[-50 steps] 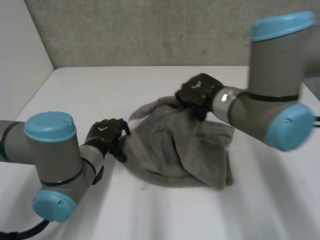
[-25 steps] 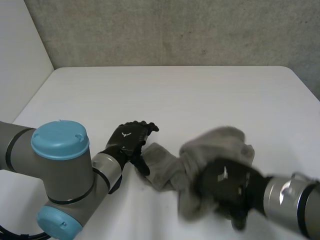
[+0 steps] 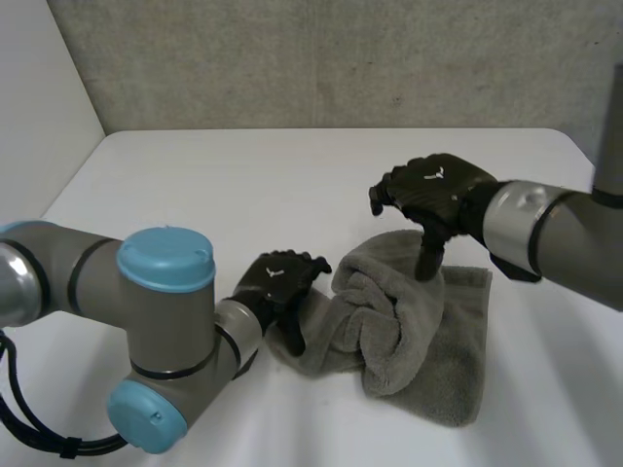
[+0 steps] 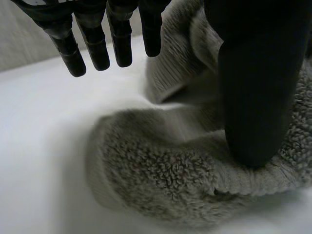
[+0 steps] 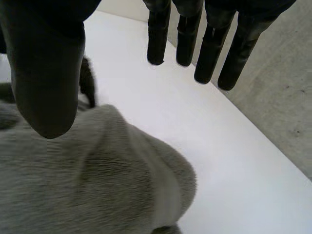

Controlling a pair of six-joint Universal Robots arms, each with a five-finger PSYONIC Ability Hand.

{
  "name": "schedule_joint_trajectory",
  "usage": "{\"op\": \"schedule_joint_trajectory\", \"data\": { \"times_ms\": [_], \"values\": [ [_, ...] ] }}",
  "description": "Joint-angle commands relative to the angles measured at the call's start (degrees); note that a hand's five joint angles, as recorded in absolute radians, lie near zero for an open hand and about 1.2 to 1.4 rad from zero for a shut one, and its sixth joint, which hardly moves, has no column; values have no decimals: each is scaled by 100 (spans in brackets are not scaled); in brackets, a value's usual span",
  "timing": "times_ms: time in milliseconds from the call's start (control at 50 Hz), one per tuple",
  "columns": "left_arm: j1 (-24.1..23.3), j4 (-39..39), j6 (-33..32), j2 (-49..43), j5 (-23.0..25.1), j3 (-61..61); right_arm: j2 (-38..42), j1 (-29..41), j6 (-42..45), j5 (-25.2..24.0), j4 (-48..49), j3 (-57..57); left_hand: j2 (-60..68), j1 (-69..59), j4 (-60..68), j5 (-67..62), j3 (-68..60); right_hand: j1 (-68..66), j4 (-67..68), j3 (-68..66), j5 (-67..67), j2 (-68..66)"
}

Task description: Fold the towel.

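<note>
The grey towel (image 3: 414,326) lies bunched on the white table (image 3: 243,185), a thick rolled fold across its middle and a flatter part to the right. My left hand (image 3: 280,282) is at the towel's left edge. In the left wrist view its fingers (image 4: 92,41) are straight and off the towel (image 4: 161,180), and the thumb (image 4: 256,97) rests on the edge: open, gripping nothing. My right hand (image 3: 428,190) hovers over the towel's far side, thumb pointing down at the fold. Its fingers (image 5: 209,48) are straight above the table, clear of the towel (image 5: 97,185): open.
A grey wall (image 3: 341,58) runs along the table's far edge. Bare table surface lies beyond the towel and to its left. My left arm (image 3: 156,331) fills the near left corner, and the right forearm (image 3: 545,233) comes in from the right.
The right hand let the towel go, then rose from the near side to above its far part. The left hand opened and moved right. The towel now lies in a rolled heap.
</note>
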State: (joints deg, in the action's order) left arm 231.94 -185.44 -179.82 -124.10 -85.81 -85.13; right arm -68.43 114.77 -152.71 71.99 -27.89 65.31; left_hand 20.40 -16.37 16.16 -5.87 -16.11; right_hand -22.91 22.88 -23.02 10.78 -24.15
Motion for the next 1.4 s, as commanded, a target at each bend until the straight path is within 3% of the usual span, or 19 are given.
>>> {"op": "schedule_joint_trajectory", "data": {
  "times_ms": [20, 160, 240, 260, 280, 300, 320, 360, 400, 440, 520, 580, 660, 780, 940, 1240, 1340, 1380, 1400],
  "values": [
    [-175, 113, 26, -132, -59, -13, 1321, 115, 135, 219, -593, -1395, -211, -192, 213, -242, -218, 1291, -1288, 1302, -1078, 1415],
    [-254, 131, 43, -106, -85, -39, 2306, 318, 653, 26, -1508, -2205, 360, -764, 785, -813, -790, 1291, -1288, 1302, -1078, 1415],
    [-316, 105, 17, -62, -225, -30, 2684, 318, 847, -18, -1658, -2399, 3275, -3679, 3699, -3728, -3704, 1291, -1288, 1302, -1078, 1415],
    [-333, 87, 0, -27, -321, -4, 2825, 318, 935, 25, -1702, -2470, 4619, -5023, 5044, -5072, -5049, 759, -755, 770, -546, 883],
    [-334, 87, 0, -27, -322, -4, 2896, 318, 1005, 78, -1702, -2601, 4633, -5037, 5057, -5086, -5062, -2336, 2339, -2325, 2549, -2212],
    [-334, 87, -9, 8, -444, 66, 2897, 318, 1006, 78, -1702, -2602, 5832, -6236, 6256, -6285, -6261, -2367, 2370, -2356, 2580, -2243],
    [-334, 87, -27, 52, -541, 162, 2923, 309, 1006, 70, -1650, -2872, 5958, -6362, 6383, -6411, -6388, -5282, 5285, -5271, 5495, -5158],
    [-334, 78, -70, 113, -638, 329, 2932, 300, 945, 87, -1597, -3179, 5960, -6363, 6384, -6413, -6389, -5705, 5708, -5694, 5918, -5581],
    [-307, 78, -159, 167, -735, 603, 2941, 256, 804, 193, -1404, -3762, 5960, -6363, 6384, -6413, -6389, -5709, 5712, -5698, 5922, -5585],
    [-246, 69, -282, 228, -850, 928, 2923, 213, 104, 735, -652, -4830, 5960, -6363, 6384, -6413, -6389, -5709, 5712, -5698, 5922, -5585],
    [192, -280, -423, 727, -1550, 2059, 2774, -41, -913, 1376, 436, -5334, 5960, -6363, 6384, -6413, -6389, -5709, 5712, -5698, 5922, -5585],
    [421, -981, -326, 1105, -2069, 2255, 2171, -322, -2083, 1643, 1475, -4794, 5960, -6363, 6384, -6413, -6389, -5709, 5712, -5698, 5922, -5585],
    [537, -1627, -115, 1397, -2335, 2088, 1529, -552, -2474, 1381, 1960, -3847, 5960, -6363, 6384, -6413, -6389, -5709, 5712, -5698, 5922, -5585],
    [572, -2031, 17, 1546, -2142, 1062, 1244, -570, -1293, -147, 1439, -2079, 5960, -6363, 6384, -6413, -6389, -5709, 5712, -5698, 5922, -5585],
    [563, -1593, 17, 1249, -1291, -642, 1464, -482, 1547, 7, -207, -110, 5960, -6363, 6384, -6413, -6389, -5709, 5712, -5698, 5922, -5585],
    [633, -941, -9, 1546, -1096, -2043, 770, -1124, 1656, -45, 205, 1634, 5960, -6363, 6384, -6413, -6389, -5648, 5651, -5637, 5861, -5523],
    [616, -573, -79, 1923, -1069, -2323, 286, -1256, 1718, -71, 170, 2082, 5960, -6363, 6384, -6413, -6389, -4201, 4204, -4190, 4414, -4077],
    [607, -546, -88, 2020, -1061, -2402, -11, -1299, 1762, -89, 82, 2327, 5960, -6363, 6384, -6413, -6389, -1022, 1025, -1011, 1235, -898],
    [598, -528, -106, 2108, -1060, -2482, -12, -1299, 1762, -89, 82, 2328, 5960, -6363, 6384, -6413, -6389, -1005, 1008, -994, 1218, -881]
  ]
}}
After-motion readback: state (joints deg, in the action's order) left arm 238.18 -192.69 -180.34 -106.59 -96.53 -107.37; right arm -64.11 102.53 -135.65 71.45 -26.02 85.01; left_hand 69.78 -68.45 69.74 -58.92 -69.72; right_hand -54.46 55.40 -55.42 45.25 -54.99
